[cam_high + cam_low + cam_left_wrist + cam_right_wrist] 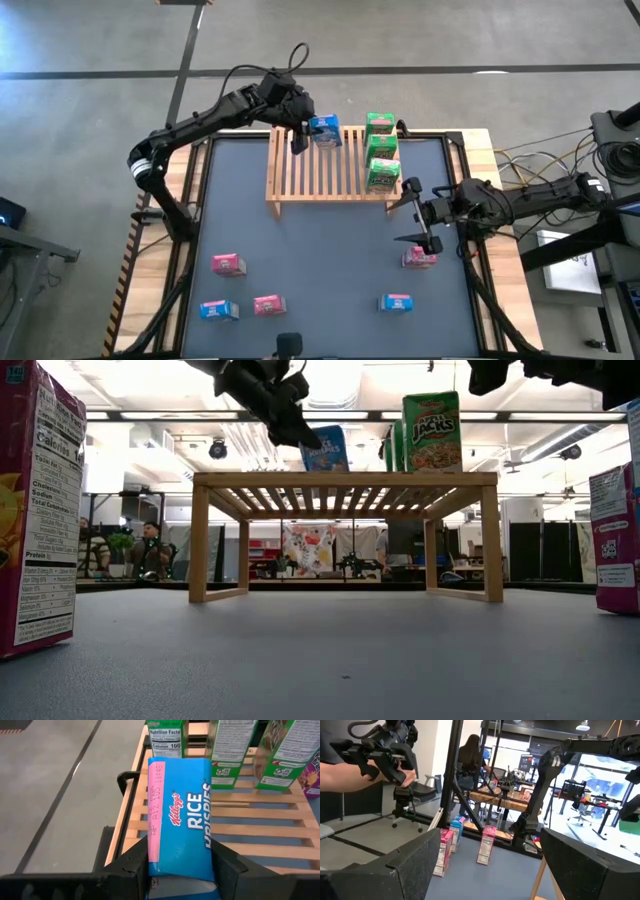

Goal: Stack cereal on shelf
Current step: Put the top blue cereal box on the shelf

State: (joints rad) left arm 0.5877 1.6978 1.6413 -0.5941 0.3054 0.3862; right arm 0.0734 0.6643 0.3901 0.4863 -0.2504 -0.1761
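Note:
My left gripper [305,130] is shut on a blue cereal box [180,815] over the far left part of the wooden slatted shelf [335,170]. In the low view the blue cereal box [325,450] is tilted at the level of the shelf top [345,478]; whether it touches the slats I cannot tell. Three green cereal boxes [382,150] stand on their bottom ends in a row on the shelf's right part. My right gripper [408,217] is open in the air near the table's right edge, above a pink box [420,258]. My left gripper pinches the blue box between its two fingers [132,865] at the end nearest the wrist. One finger lies against the pink narrow side [154,855], the other against the opposite side. The fingers slant down from the table's left, along the box, which juts out ahead of them.
More boxes are on the dark table: a pink box [228,264], a blue box [218,310], another pink box [268,305] and another blue box [398,302]. The slats between the blue box and the green ones are bare. A person's forearm [335,770] shows beyond the table.

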